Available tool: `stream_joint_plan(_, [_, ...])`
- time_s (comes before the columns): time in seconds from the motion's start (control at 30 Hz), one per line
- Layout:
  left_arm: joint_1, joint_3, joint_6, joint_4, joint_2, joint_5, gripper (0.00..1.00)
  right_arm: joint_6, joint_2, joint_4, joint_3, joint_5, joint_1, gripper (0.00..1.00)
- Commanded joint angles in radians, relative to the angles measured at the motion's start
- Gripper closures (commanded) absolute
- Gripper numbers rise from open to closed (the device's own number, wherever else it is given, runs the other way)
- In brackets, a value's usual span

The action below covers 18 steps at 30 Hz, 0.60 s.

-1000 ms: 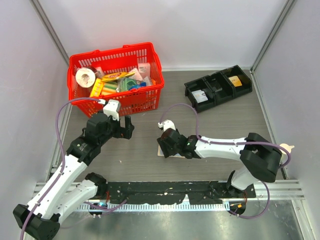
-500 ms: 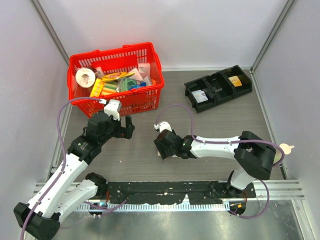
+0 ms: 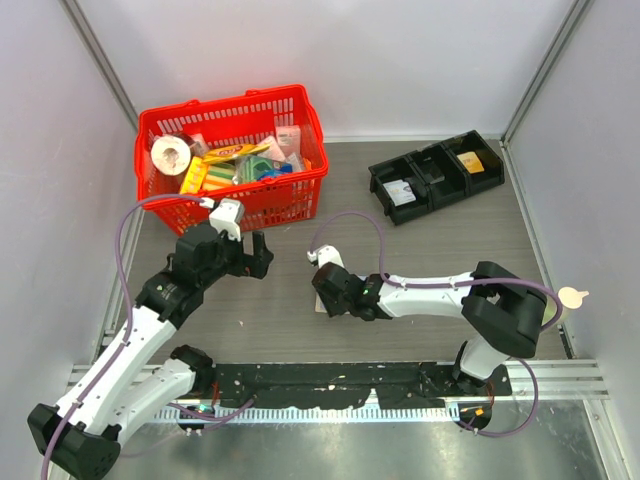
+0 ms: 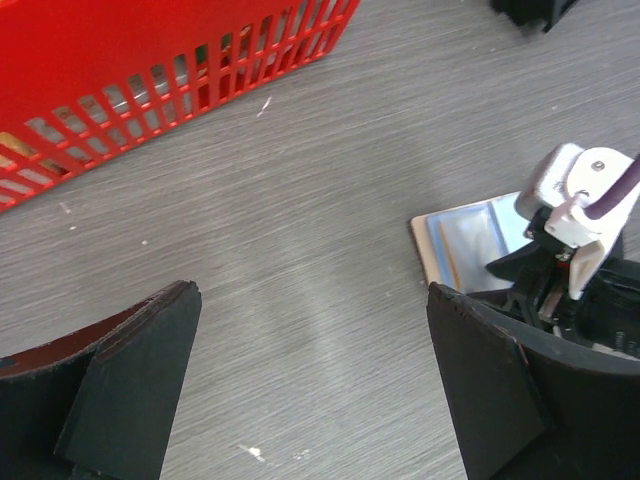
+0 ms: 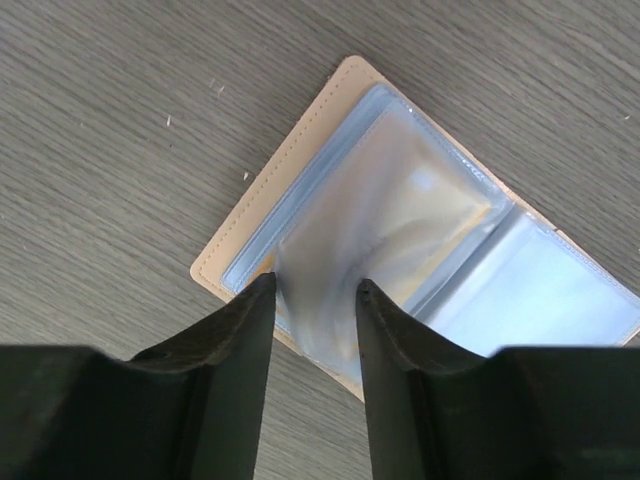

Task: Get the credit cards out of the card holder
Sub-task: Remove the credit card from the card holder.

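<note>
I see the card holder as tan with a stitched border, its sleeves pale blue-grey and shiny. The table is grey with fine wood grain. The basket at the far-left corner is bright red, and the tray near the far-right corner is black. The left arm and right arm are white and black, their cables purple.

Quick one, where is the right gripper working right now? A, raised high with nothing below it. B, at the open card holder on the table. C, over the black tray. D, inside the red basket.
B: the right wrist view shows the right gripper low over the opened card holder, which lies on the table, with the fingers narrowly apart at a clear sleeve.
</note>
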Motion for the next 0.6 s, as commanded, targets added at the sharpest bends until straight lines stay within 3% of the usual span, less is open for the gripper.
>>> stream_joint_plan(0.0, [-0.001,-0.019,-0.127,0.119,-0.004,0.065,0.00,-0.001,-0.020,-0.004,-0.034,0.037,0.000,0.65])
stream_joint_plan(0.13, [-0.051,-0.042,-0.241,0.157,0.009,0.088,0.01,-0.003,-0.065,0.023,-0.059,0.039,0.000,0.78])
stream_joint_plan(0.37, [-0.243,-0.093,-0.376,0.309,0.071,-0.014,0.07,0.032,-0.178,0.083,-0.126,0.097,0.002,0.81])
stream_joint_plan(0.57, [-0.335,-0.127,-0.477,0.494,0.225,-0.034,0.25,0.098,-0.263,0.190,-0.230,0.169,0.002,0.82])
